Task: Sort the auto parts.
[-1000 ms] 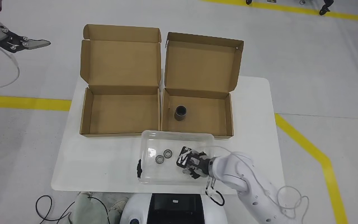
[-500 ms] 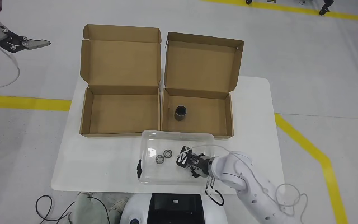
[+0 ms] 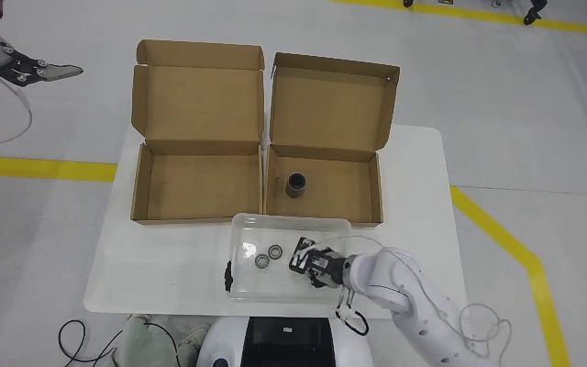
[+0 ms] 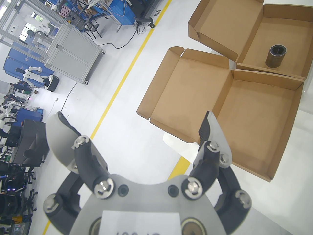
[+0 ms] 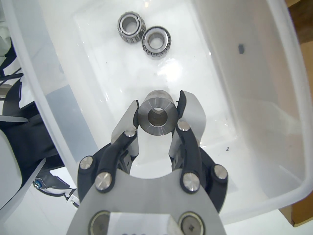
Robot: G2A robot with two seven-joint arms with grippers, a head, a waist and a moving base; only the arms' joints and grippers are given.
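Top view puts my right gripper (image 3: 307,260) inside the clear bin (image 3: 292,217), which sits at the 6 o'clock edge of the white desk (image 3: 413,183). In the right wrist view that gripper is clenched on a steel sleeve (image 5: 157,119), one finger pressed to each side of its round body, its bored end face turned toward the camera. I cannot tell whether the sleeve touches the bin floor or hangs just above it. Further along the bin floor lie a first bearing (image 5: 129,29) and a second bearing (image 5: 156,41), touching each other. Seen from above they are at about 9 o'clock from my right gripper and near it. Two open cardboard boxes stand side by side on the 12 o'clock half of the desk, with their lids folded back. The left box (image 3: 197,188) is at roughly 11 o'clock from the bin, and the right box (image 3: 344,188) at roughly 1 o'clock, touching the bin's far rim. A dark cylinder (image 3: 296,185) stands upright in the right box, near its 9 o'clock wall. In the left wrist view my left gripper (image 4: 134,123) is released, its fingers spread wide with nothing between them. It hangs high above the floor off the desk's 9 o'clock side and looks down on both boxes.
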